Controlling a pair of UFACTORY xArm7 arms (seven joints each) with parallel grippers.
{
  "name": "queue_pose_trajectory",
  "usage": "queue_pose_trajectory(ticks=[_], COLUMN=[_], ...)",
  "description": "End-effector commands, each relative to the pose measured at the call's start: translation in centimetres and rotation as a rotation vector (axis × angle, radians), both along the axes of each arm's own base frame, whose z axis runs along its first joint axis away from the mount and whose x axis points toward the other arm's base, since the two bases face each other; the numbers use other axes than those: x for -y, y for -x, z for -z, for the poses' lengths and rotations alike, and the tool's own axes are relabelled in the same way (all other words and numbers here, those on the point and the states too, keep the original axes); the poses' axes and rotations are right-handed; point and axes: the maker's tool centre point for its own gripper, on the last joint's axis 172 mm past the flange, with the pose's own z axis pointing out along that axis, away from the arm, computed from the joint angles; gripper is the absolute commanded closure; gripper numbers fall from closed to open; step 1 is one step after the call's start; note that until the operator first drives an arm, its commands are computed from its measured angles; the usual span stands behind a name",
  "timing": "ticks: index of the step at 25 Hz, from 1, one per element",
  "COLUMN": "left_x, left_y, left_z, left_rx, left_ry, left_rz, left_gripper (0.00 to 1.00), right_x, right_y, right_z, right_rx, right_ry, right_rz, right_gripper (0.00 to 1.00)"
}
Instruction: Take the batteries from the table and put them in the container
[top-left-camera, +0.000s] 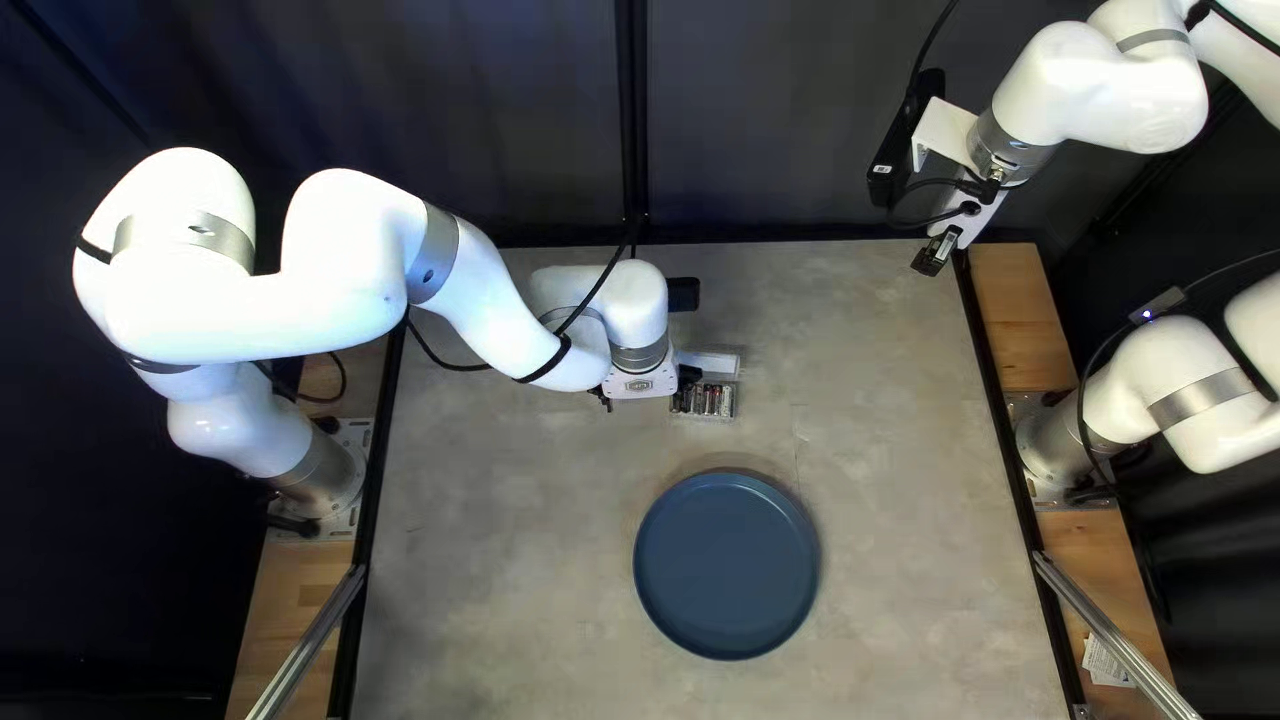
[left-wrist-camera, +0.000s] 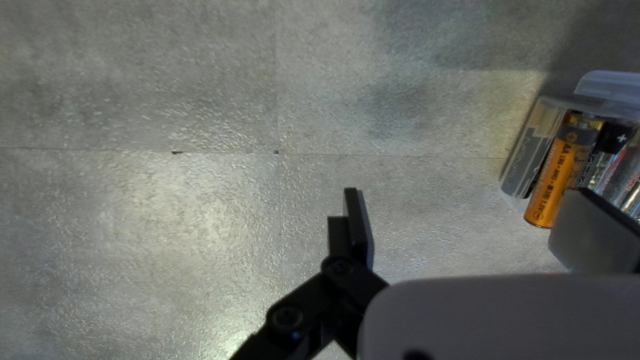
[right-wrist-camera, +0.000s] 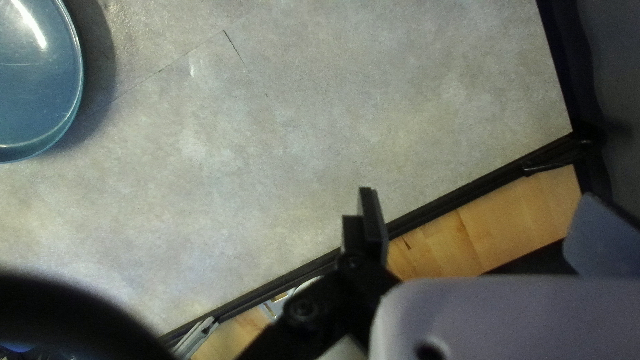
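Grey surface (top-left-camera: 534, 534) is backed by a dark curtain (top-left-camera: 800, 134), and on it, at twelve o'clock from the blue plate (top-left-camera: 727, 567), a clear container (left-wrist-camera: 517, 177) is set down, its lid (left-wrist-camera: 613, 85) folded away from the row. Several batteries (left-wrist-camera: 617, 173) can be seen lined up inside, side by side, with an orange battery (left-wrist-camera: 560, 173) at the end of the row. Whether every one is fully seated cannot be told.

The left pincer (left-wrist-camera: 469, 213) is held wide open just beside the container, with nothing gripped; its nearer pad (left-wrist-camera: 590, 233) is seen across the orange battery's lower end, though contact cannot be confirmed. The right pincer (right-wrist-camera: 477, 217), also spread wide and gripping nothing, is poised at two o'clock from the container in the top left view, well apart.

The loading is judged to be nearly done. If the left arm were swung towards three o'clock before being raised, the container could be nudged or tipped by that pad, since it is braced by neither pincer. The end battery could be levered out by a snagged tip, and by closing there the thin wall might be pinched. A straight lift would be safest.
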Motion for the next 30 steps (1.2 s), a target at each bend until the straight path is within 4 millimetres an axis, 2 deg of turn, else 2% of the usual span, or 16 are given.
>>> queue_pose_trajectory(ticks=[1,9,16,30], left_x=[-0.1,0.3,-0.2,0.2], left_y=[0.0,0.1,-0.3,-0.2], left_z=[0.2,-0.9,0.3,-0.3], left_rx=[-0.009,-0.003,-0.001,0.003], left_ry=[0.002,-0.020,-0.020,-0.034], left_rz=[0.006,0.002,0.002,-0.002], left_gripper=[0.00,0.00,0.00,0.00], right_x=[0.0,0.0,0.0,0.0], right_y=[0.0,0.0,0.0,0.0], right_z=[0.0,0.0,0.0,0.0], right_rx=[0.000,0.000,0.000,0.000], right_ry=[0.000,0.000,0.000,0.000], right_rz=[0.000,0.000,0.000,0.000], right_gripper=[0.00,0.00,0.00,0.00])
